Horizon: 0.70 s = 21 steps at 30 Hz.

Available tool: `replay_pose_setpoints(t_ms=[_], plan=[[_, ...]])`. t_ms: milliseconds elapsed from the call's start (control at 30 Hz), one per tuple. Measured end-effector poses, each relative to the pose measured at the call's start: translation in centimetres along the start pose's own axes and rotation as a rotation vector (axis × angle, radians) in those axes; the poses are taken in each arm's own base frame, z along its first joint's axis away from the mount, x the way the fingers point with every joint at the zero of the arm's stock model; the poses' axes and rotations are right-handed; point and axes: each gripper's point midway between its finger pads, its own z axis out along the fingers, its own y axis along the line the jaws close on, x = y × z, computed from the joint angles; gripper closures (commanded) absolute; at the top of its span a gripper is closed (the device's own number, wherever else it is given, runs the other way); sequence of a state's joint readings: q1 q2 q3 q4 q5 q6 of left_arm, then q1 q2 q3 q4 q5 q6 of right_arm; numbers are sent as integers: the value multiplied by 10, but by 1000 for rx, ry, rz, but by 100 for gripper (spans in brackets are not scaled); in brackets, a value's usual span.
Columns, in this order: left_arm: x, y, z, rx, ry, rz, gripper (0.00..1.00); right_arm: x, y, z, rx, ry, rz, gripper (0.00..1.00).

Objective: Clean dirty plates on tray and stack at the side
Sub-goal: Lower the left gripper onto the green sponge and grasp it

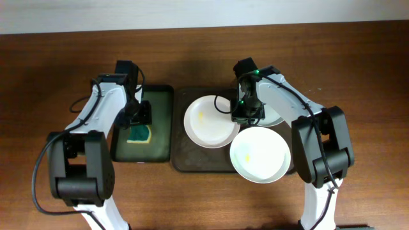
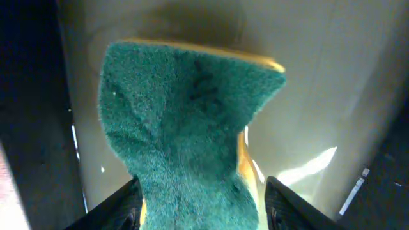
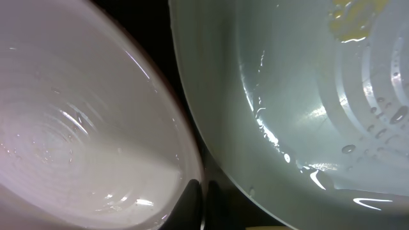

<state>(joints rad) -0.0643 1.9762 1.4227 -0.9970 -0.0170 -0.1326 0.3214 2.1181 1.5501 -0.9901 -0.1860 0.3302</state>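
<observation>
Three white plates show in the overhead view, all on or over the one brown tray (image 1: 190, 158), which sits mid-counter (image 1: 57, 64). The left plate (image 1: 208, 124) lies on the tray's left half with a small yellow smear. The front plate (image 1: 262, 156) has a fainter smear, and its near edge overhangs the tray's near rim. The back plate (image 1: 273, 119) is mostly hidden under the right arm, with only a sliver of white showing, so its middle cannot be judged.

Just left of the brown tray lies one narrower black tray (image 1: 160, 105), and one green sponge (image 1: 139, 134) is in it. The left pincer (image 1: 141, 119) is part open just above the sponge (image 2: 185, 128), which shows between the two fingers (image 2: 124, 207) and hides most of the black tray's floor.

The right pincer (image 1: 246, 115) hangs over the brown tray between the left plate and the back plate. In its wrist view the fingertips (image 3: 192, 198) stand together with only a thin dark slit between them, cut off by the lower edge. Two plates crowd that view, both cropped. A pale plate (image 3: 77, 128) is at the left, its rim running down to where the tips meet, and a smeared plate (image 3: 300, 96) is at the right. Whether the rim is nipped, and which of the three plates these are, cannot be told.
</observation>
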Motion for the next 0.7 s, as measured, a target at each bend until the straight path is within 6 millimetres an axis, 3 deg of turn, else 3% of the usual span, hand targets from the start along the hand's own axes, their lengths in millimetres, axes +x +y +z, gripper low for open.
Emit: replay_pose_setpoints(t_ms=[367,433,533,633,700], plan=[[-2,4,11,-21,-18,-9,37,0,0,0,0,0,2,96],[0,4,17,-23,-17,-18,48,0,0,0,0,0,3,96],[2,4,20,-24,-12,-27,56,0,0,0,0,0,3,96],[2,4,20,-24,-14,-32,97,0,0,0,0,-1,2,96],[1,4,20,-24,-15,-36,100,0,0,0,0,0,3,96]])
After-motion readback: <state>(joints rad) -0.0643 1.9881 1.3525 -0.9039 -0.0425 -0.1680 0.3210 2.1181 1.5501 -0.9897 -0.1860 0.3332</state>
